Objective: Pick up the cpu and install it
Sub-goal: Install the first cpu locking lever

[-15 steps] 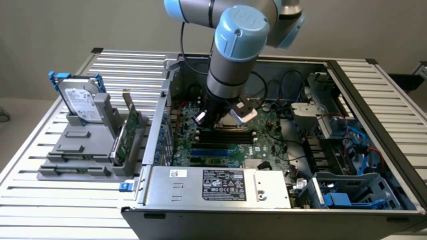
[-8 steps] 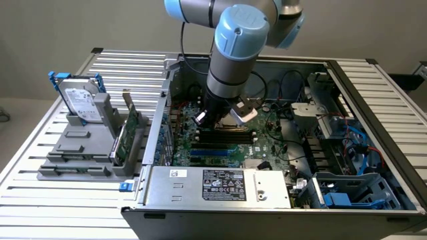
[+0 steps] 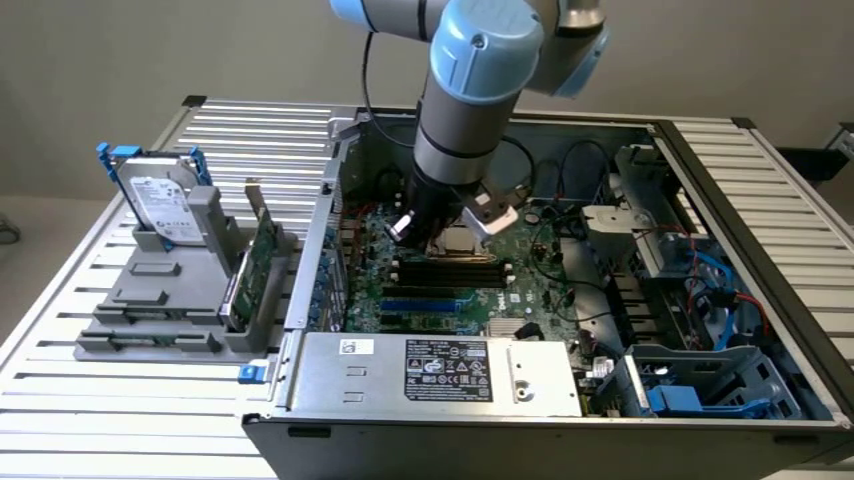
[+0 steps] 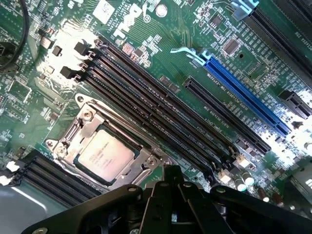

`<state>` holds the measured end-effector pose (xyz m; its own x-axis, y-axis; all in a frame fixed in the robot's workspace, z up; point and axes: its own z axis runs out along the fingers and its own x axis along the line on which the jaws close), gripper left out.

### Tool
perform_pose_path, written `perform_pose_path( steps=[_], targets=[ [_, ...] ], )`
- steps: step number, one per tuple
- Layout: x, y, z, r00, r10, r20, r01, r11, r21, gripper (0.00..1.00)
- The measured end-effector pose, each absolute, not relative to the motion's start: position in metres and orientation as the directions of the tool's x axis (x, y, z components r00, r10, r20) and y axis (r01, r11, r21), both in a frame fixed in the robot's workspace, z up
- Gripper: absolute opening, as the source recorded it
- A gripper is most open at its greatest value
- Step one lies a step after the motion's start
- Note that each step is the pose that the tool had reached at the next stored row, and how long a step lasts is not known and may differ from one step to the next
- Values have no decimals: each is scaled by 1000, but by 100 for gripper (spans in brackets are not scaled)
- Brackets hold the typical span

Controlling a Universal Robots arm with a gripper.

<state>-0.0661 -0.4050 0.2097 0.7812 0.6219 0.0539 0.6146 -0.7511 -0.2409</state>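
Here the tool [image 4: 170,178] is fully closed with nothing between its fingers, hovering just above the motherboard [image 4: 234,29] inside the open computer case [image 3: 747,190], while the cpu [image 4: 104,156] already lies flat in its socket [image 4: 78,127], beside the black memory slots [image 4: 161,109].

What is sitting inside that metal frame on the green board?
The cpu, a flat silver square, lies inside the metal socket frame on the motherboard. Whatever is beneath the chip is covered. The shut gripper hangs just beside it, holding nothing.
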Motion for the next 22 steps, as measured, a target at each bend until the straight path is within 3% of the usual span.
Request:
perform_pose_path(
  steps=[12, 22],
  targets=[
    [-66, -405, 242, 779, 624, 54, 617, -749, -241, 11],
    [-66, -404, 244, 701, 711, 54, 700, -672, -241, 11]
  ],
)
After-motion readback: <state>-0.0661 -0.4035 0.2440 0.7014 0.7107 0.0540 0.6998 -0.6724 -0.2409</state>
